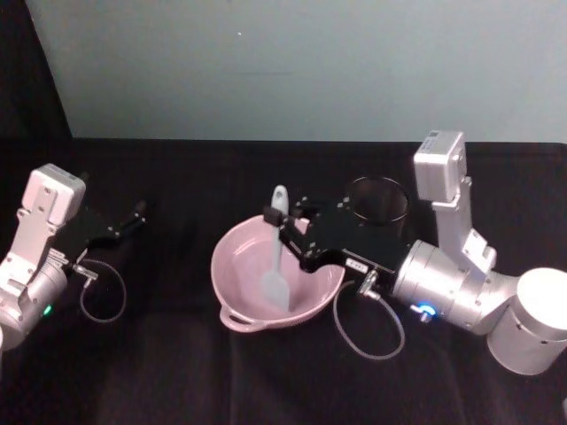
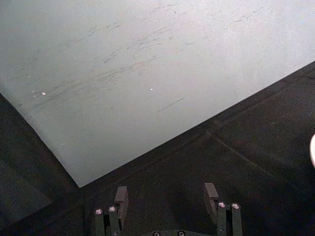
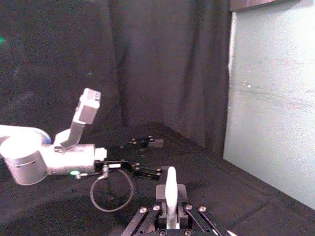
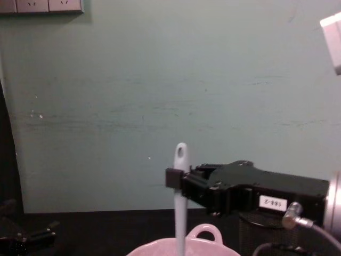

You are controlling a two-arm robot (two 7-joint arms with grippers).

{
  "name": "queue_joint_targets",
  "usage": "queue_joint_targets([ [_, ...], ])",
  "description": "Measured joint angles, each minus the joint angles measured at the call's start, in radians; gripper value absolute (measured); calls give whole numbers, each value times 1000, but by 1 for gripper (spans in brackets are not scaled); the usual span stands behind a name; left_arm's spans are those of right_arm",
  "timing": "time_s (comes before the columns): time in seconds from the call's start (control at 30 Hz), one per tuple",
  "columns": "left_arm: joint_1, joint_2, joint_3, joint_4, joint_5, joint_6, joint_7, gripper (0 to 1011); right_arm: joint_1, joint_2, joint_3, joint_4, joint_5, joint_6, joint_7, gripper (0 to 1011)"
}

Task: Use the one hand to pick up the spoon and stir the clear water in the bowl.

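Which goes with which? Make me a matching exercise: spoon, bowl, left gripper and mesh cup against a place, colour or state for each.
Things:
1. spoon
2. bowl
3. left gripper
4. mesh cup

Place, colour or state:
A. open, idle at the robot's left
B. black, just beyond the right gripper
C. pale pink, loop handle on its rim
D. clamped upright, scoop down in the bowl

Pairs: 1-D, 2-C, 3-A, 4-B

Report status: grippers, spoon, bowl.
Right gripper shut on spoon handle, scoop down in bowl. Left gripper open, idle at left. Mesh cup behind right gripper, not blocking.
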Motion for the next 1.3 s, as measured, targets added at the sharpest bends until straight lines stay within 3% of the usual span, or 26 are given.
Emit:
queue_joint_targets([
  [0.23,0,0,0,0,0,0,0,1011,23,-24,-38,14,-6,2,-2,125],
  [0.67,0,0,0,0,0,0,0,1011,111,-135,-61,155,-67,-11,-93,124],
  [0.97,0,0,0,0,0,0,0,1011,143,-160,-31,222,-107,-20,-130,124],
  [1.3,0,0,0,0,0,0,0,1011,133,-133,19,214,-121,-14,-139,125],
])
